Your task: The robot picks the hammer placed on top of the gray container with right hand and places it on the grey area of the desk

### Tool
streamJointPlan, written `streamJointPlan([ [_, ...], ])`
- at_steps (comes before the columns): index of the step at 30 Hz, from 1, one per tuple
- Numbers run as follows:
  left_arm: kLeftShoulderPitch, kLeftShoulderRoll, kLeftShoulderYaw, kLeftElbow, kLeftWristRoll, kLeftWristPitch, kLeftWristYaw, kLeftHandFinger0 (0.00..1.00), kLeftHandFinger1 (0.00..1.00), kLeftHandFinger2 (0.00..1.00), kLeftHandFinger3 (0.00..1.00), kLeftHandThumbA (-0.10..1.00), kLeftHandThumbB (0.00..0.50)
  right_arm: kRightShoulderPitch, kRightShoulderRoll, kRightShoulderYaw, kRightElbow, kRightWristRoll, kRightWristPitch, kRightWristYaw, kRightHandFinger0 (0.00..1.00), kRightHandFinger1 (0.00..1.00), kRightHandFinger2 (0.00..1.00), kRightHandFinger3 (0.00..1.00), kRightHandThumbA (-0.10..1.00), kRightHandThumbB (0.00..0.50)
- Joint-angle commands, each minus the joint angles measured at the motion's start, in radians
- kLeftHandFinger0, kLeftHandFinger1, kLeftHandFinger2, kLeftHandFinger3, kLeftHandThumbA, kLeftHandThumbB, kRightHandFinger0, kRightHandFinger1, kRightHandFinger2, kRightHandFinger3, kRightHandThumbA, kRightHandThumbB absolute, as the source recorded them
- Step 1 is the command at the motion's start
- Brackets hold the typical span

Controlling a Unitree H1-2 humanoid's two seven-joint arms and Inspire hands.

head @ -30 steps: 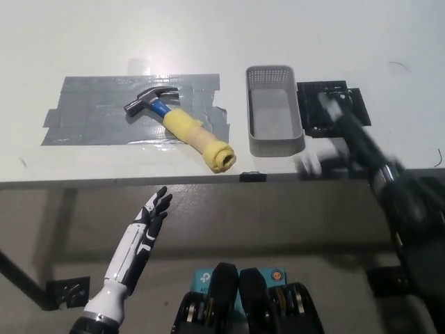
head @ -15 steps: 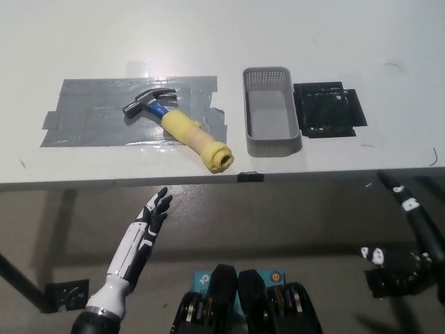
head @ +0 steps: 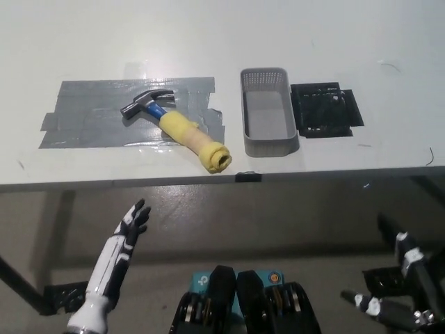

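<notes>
The hammer (head: pixel 177 125) lies on the grey tape patch (head: pixel 104 118), its yellow handle end near the desk edge (head: pixel 208 181) at 6 o'clock. The gray container (head: pixel 268 120) stands just beside at 3 o'clock. Below the edge, the white left hand (head: pixel 132 221) and black right hand (head: pixel 400 306) are empty, fingers apart.

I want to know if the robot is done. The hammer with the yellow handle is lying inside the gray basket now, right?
Not quite. In the head view the hammer with the yellow handle lies on the grey taped area of the desk, left of the gray basket, which has nothing in it.
</notes>
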Motion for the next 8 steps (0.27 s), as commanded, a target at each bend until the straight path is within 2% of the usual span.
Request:
streamJointPlan([
  [1, 0.015, 0.014, 0.025, -0.057, -0.026, -0.028, 0.006, 1.0, 1.0, 1.0, 1.0, 1.0, 0.278, -0.011, 0.013, 0.004, 0.058, 0.048, -0.116, -0.001, 1.0, 1.0, 1.0, 1.0, 0.98, 0.369],
  [3, 0.023, 0.016, 0.032, -0.061, -0.031, -0.039, 0.005, 1.0, 1.0, 1.0, 1.0, 1.0, 0.269, -0.008, 0.016, 0.007, 0.087, 0.05, -0.133, 0.002, 1.0, 1.0, 1.0, 1.0, 0.97, 0.374],
  [8, 0.031, 0.019, 0.041, -0.069, -0.039, -0.033, -0.003, 1.0, 1.0, 1.0, 1.0, 1.0, 0.272, -0.004, 0.022, 0.014, 0.105, 0.062, -0.15, 0.006, 1.0, 1.0, 1.0, 1.0, 0.95, 0.345],
])
